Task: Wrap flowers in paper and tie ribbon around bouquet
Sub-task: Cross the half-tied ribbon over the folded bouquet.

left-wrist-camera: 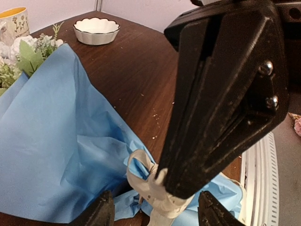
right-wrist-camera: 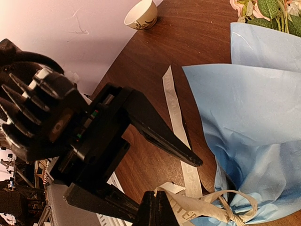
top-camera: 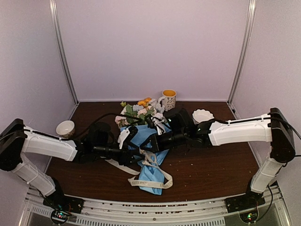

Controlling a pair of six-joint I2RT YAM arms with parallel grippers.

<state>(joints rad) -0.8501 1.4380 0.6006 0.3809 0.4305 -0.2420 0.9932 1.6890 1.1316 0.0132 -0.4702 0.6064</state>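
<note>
Right claw (right-wrist-camera: pixel 155 203): matte black fingers pressed together, pinching the ribbon (right-wrist-camera: pixel 188 205). The ribbon was a flat cream fabric strip with dark printed letters, knotted around the gathered neck of the paper (left-wrist-camera: pixel 56 141).

Left claw (left-wrist-camera: pixel 155 216): fingers spread apart, gripping nothing. The knot and the right claw's tip sat between them.

The paper was thin, light blue and softly creased, flaring into a cone away from both claws. The flowers (left-wrist-camera: pixel 23 56), white blooms and green leaves, showed at its wide far end. The bouquet (top-camera: pixel 141 135) lay on its side on the dark brown wooden table (left-wrist-camera: pixel 141 70).

A loose ribbon tail lay flat just beside the left claw. Past the flowers we noted a flower-printed mug (top-camera: pixel 168 100) and a scalloped white dish (left-wrist-camera: pixel 96 30). A small bowl (right-wrist-camera: pixel 141 14) stood well behind the left claw.

The right claw's bulk blocked much of the left wrist view.
</note>
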